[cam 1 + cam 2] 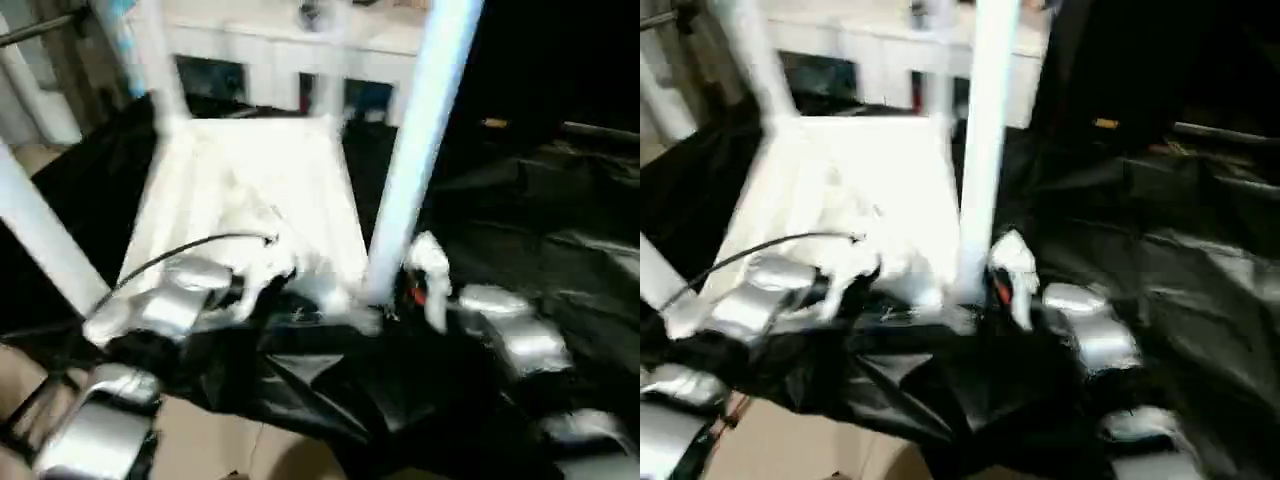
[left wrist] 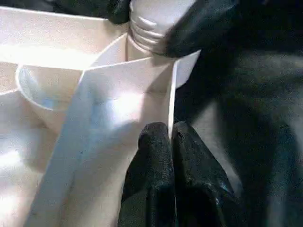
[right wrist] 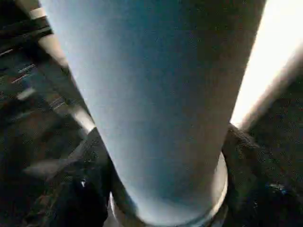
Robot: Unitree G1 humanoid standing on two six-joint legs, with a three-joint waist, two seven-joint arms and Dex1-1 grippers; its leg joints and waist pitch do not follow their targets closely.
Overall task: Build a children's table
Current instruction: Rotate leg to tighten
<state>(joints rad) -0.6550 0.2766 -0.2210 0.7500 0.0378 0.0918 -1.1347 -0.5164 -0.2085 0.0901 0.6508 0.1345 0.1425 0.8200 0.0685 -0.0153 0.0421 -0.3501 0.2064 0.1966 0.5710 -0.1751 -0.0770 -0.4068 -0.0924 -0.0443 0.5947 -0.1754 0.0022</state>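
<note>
The white tabletop (image 1: 250, 190) lies upside down on black cloth, ribbed underside up. Four white legs stand in its corner sockets: the near right leg (image 1: 420, 150), a far right leg, a far left leg (image 1: 160, 60) and a near left leg (image 1: 40, 235). My left gripper (image 2: 170, 135) is shut on the thin rim wall of the tabletop (image 2: 128, 104) at the near edge, beside the corner socket. My right gripper (image 3: 165, 179) sits around the base of the near right leg (image 3: 161, 94). Its black fingers (image 2: 203, 23) lie against both sides, just above the socket.
Black cloth (image 1: 540, 230) covers the floor around and to the right of the tabletop, in loose folds. A white cabinet (image 1: 290, 50) with glass doors stands behind it. Bare beige floor (image 1: 230, 440) shows at the near left by my left forearm (image 1: 100, 430).
</note>
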